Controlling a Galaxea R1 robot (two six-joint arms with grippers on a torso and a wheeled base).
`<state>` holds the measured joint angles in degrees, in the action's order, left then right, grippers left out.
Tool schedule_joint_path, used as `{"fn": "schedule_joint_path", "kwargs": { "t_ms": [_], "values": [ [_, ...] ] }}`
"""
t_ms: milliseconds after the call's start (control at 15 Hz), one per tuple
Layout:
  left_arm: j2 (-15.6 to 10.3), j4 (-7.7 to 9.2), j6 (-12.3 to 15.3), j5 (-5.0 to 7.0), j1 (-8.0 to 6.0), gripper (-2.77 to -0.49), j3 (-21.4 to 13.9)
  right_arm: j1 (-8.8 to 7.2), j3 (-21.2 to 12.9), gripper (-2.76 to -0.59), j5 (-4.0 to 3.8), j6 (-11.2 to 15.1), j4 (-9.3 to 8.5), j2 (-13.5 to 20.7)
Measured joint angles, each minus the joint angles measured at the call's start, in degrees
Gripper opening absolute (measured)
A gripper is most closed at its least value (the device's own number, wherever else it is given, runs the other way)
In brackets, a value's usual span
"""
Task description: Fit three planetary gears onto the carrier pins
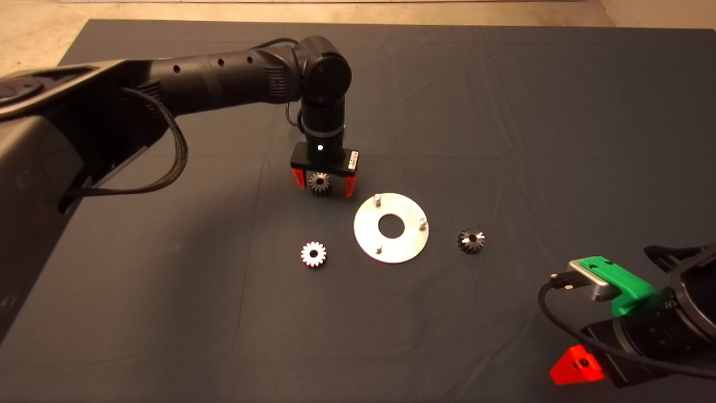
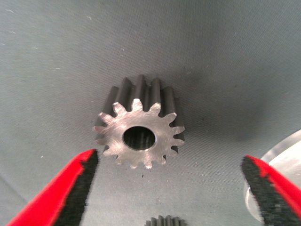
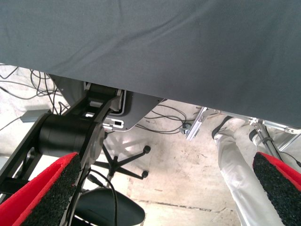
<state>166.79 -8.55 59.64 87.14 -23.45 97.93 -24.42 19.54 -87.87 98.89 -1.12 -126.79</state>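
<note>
Left hand down over the mat, spread wide around a gear, fingers clear of it; round plate with pins just beside; second gear and third gear lying flanking the plate; right hand parked at the table's edge, agape.

Warm, dim light in the head view leaves the mat dusky, glare whitens the plate at centre, and arm shadow pools toward nine o'clock; wrist views look cooler.
</note>
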Motion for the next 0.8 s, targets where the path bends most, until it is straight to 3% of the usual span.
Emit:
{"fn": "schedule_joint_path", "kwargs": {
  "t_ms": [467, 800],
  "values": [
    [0.0, 0.00, -1.1, 0.01, 0.48, -1.19, -0.2, 0.15, 0.0, -0.63, 0.00, 0.0, 0.00, 0.0],
    [0.0, 0.00, -4.9, -0.03, 1.40, -1.19, 0.8, 0.17, 0.0, -0.63, -0.02, 0.0, 0.00, 0.0]
  ]
}}
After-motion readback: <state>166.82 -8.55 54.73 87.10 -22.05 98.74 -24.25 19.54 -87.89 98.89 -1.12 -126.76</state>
